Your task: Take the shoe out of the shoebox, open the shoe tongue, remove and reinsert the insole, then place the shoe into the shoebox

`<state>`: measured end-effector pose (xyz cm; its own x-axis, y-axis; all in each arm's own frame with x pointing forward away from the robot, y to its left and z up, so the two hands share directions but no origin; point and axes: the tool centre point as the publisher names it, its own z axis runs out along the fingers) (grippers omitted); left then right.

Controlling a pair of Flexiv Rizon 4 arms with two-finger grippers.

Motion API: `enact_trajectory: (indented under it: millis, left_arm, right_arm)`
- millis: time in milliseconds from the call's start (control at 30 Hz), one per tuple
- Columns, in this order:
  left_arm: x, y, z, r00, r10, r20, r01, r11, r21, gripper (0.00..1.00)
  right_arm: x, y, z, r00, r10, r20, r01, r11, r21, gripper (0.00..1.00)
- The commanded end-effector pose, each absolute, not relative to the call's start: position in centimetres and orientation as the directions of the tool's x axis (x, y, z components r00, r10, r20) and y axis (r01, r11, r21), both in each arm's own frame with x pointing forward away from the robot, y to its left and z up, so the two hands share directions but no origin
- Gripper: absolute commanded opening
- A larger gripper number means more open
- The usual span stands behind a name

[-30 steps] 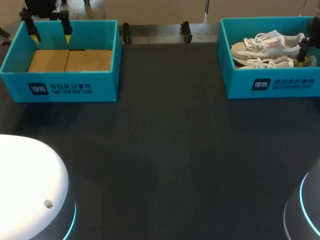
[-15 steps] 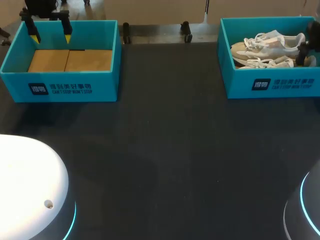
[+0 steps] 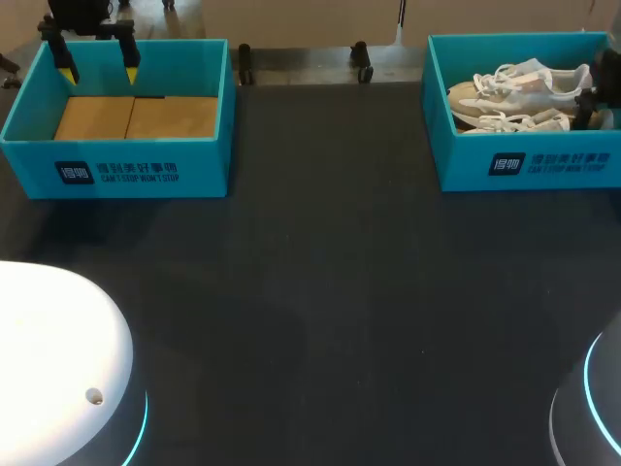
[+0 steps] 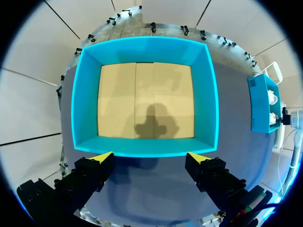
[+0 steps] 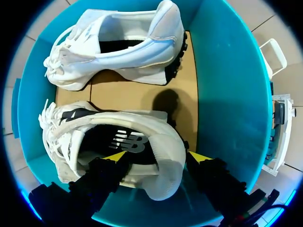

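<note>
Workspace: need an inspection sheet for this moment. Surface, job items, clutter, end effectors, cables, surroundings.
surface: dark table, nothing spilled that I can see.
job's things: two white shoes in the right shoebox, the nearer shoe and the farther shoe; the left shoebox holds only its cardboard floor.
clutter: nothing seen.
end effectors: left end effector open, above the left shoebox's wall; right end effector open, straddling the nearer shoe's heel, one finger inside the opening.
cables: nothing seen on the table.
surroundings: nothing seen reaching over the table.
</note>
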<state>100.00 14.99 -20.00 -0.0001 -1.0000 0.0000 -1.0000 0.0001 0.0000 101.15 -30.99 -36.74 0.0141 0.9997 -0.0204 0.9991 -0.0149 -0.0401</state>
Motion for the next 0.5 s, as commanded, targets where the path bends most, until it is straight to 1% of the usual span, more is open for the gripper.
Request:
enact_trajectory:
  millis: [33, 167, 267, 333, 367, 467, 500]
  left_arm:
    - [100.00, 14.99, -20.00, 0.000, -1.000, 0.000, -1.000, 0.000, 0.000, 1.00]
    - [100.00, 14.99, -20.00, 0.000, -1.000, 0.000, -1.000, 0.000, 0.000, 1.00]
    - [100.00, 14.99, -20.00, 0.000, -1.000, 0.000, -1.000, 0.000, 0.000, 1.00]
    - [100.00, 14.99, -20.00, 0.000, -1.000, 0.000, -1.000, 0.000, 0.000, 1.00]
    - [100.00, 14.99, -20.00, 0.000, -1.000, 0.000, -1.000, 0.000, 0.000, 1.00]
    - [100.00, 14.99, -20.00, 0.000, -1.000, 0.000, -1.000, 0.000, 0.000, 1.00]
    - [100.00, 14.99, -20.00, 0.000, -1.000, 0.000, -1.000, 0.000, 0.000, 1.00]
  right_arm:
    - [101.24, -31.07, -37.21, 0.015, 1.000, -0.014, 0.999, -0.015, -0.043, 0.78]
    - [101.16, -31.13, -37.38, 0.019, 1.000, 0.000, 0.999, -0.019, -0.034, 0.70]
    - [101.12, -31.09, -37.61, 0.018, 1.000, 0.000, 0.999, -0.018, -0.035, 0.69]
    - [101.11, -31.06, -37.76, 0.018, 1.000, -0.001, 0.999, -0.018, -0.037, 0.61]
    - [101.09, -31.03, -37.81, 0.018, 1.000, -0.001, 0.999, -0.018, -0.037, 0.49]
    - [101.03, -30.92, -37.96, 0.018, 1.000, -0.005, 0.999, -0.018, -0.035, 0.39]
    - [101.00, -30.90, -38.00, 0.018, 1.000, -0.006, 0.999, -0.018, -0.033, 0.31]
